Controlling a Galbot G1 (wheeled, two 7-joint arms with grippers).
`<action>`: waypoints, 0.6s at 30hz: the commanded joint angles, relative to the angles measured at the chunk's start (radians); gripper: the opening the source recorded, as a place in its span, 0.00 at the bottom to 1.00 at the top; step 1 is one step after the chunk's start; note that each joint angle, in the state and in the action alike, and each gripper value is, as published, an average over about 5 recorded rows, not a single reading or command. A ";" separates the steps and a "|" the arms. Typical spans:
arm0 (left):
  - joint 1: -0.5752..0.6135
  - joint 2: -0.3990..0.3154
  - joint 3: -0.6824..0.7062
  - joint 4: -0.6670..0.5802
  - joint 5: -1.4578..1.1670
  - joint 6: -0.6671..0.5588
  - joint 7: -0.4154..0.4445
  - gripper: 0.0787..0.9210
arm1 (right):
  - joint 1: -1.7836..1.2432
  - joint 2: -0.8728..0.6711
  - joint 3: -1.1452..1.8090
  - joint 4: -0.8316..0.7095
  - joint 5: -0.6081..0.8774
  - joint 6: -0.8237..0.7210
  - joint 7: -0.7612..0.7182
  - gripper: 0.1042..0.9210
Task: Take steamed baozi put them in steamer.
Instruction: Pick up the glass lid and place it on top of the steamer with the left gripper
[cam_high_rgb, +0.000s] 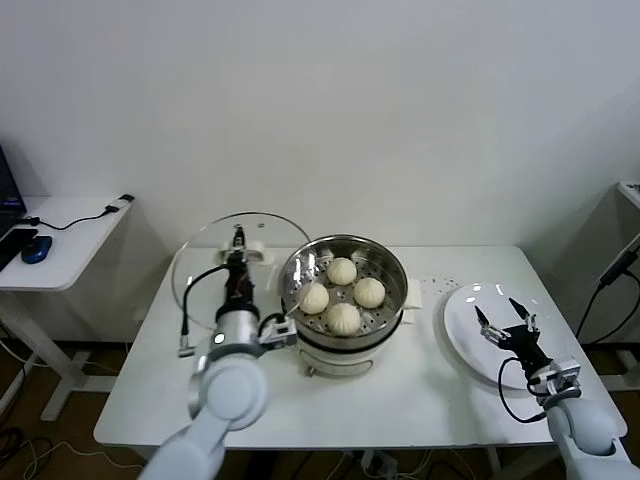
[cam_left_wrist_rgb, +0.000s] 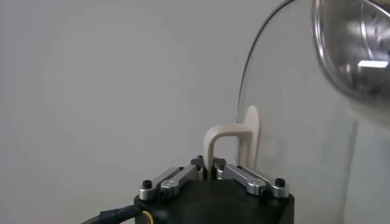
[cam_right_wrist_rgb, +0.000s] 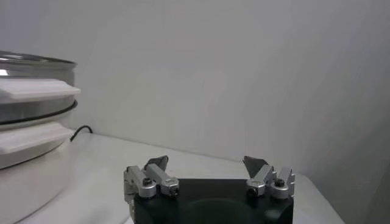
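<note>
Head view: four steamed baozi (cam_high_rgb: 342, 293) fill the steamer (cam_high_rgb: 344, 262) at centre; left gripper (cam_high_rgb: 238, 260) clenched on glass lid (cam_high_rgb: 215, 262) handle, apparently for covering; right gripper (cam_high_rgb: 507, 322) released over emptied plate (cam_high_rgb: 470, 345), lower right.

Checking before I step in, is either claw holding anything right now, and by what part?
The left claw grips the glass lid by its cream handle; the right claw is open, holding nothing.

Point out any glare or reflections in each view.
Head view: soft highlights on the steamer rim and white plate. Left wrist view: a bright rectangular light reflection on the steamer's steel wall; the glass lid looks faintly hazy. Right wrist view: only dull sheen.
</note>
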 joint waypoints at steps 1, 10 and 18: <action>-0.128 -0.304 0.158 0.237 0.119 0.053 0.022 0.08 | 0.016 0.000 0.002 -0.023 -0.006 0.002 0.003 0.88; -0.123 -0.382 0.182 0.367 0.112 0.053 -0.050 0.08 | 0.008 0.008 0.017 -0.028 -0.016 0.010 0.002 0.88; -0.127 -0.382 0.165 0.458 0.106 0.053 -0.109 0.08 | -0.003 0.012 0.032 -0.027 -0.023 0.015 0.000 0.88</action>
